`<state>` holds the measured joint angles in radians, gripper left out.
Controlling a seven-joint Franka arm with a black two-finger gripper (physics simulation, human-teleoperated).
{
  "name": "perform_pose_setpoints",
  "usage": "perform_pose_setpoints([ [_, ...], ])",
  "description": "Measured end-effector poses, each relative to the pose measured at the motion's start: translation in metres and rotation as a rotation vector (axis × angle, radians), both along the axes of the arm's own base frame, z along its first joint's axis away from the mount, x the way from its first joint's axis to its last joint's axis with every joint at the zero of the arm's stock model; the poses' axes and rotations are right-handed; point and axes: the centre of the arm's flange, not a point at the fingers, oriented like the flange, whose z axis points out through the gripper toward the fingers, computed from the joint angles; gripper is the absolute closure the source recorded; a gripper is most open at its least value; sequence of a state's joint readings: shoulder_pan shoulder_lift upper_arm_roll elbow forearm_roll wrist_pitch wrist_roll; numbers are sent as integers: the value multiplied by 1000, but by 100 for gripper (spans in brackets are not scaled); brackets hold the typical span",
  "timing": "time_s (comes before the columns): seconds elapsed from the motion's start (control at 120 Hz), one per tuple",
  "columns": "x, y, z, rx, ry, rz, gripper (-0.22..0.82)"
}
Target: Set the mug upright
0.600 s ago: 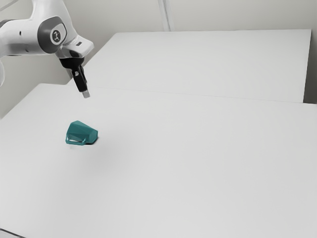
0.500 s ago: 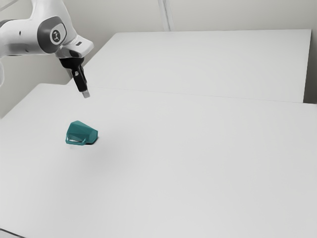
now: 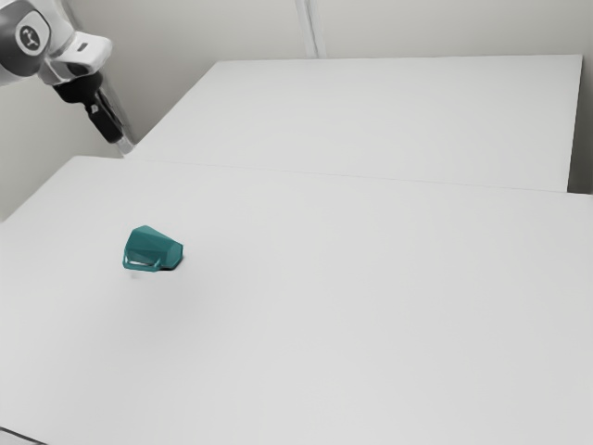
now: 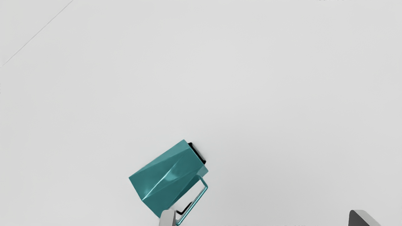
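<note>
The teal mug (image 3: pixel 156 250) lies on its side on the white tabletop (image 3: pixel 352 306), its handle (image 4: pixel 197 201) out to one side. The claw (image 3: pixel 126 148) hangs apart from it, above the tabletop's far edge or thereabouts; the exterior view makes its height hard to judge. In the wrist view its fingers (image 4: pixel 168 218) are spread wide, pinching nothing, one tip overlapping the mug's handle side.

White tabletop (image 3: pixel 371 315), matte, plain. Thin seam (image 3: pixel 371 177) divides it from a white farther section (image 3: pixel 398 116); seam also visible in wrist view. Pale grey wall (image 3: pixel 445 28) behind, narrow upright strip (image 3: pixel 311 28) on it. Darker grey area (image 3: pixel 582 158) at the exterior view's right edge. Light soft, diffuse; shading faint.
</note>
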<state>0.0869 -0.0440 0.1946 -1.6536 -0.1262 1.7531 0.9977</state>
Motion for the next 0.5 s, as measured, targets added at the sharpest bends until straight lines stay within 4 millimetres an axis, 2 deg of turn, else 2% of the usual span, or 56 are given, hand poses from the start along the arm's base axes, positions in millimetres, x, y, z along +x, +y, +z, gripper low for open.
perform_pose_setpoints([
  [0.108, -21, 67, -3, -50, -4, 130, 0],
  [0.25, -60, 157, -21, -125, 8, 323, 0],
  [0.383, -102, 229, -59, -236, 17, 502, 0],
  [0.442, -110, 248, -84, -295, 29, 551, 0],
  [0.5, -92, 238, -106, -338, 47, 529, 0],
])
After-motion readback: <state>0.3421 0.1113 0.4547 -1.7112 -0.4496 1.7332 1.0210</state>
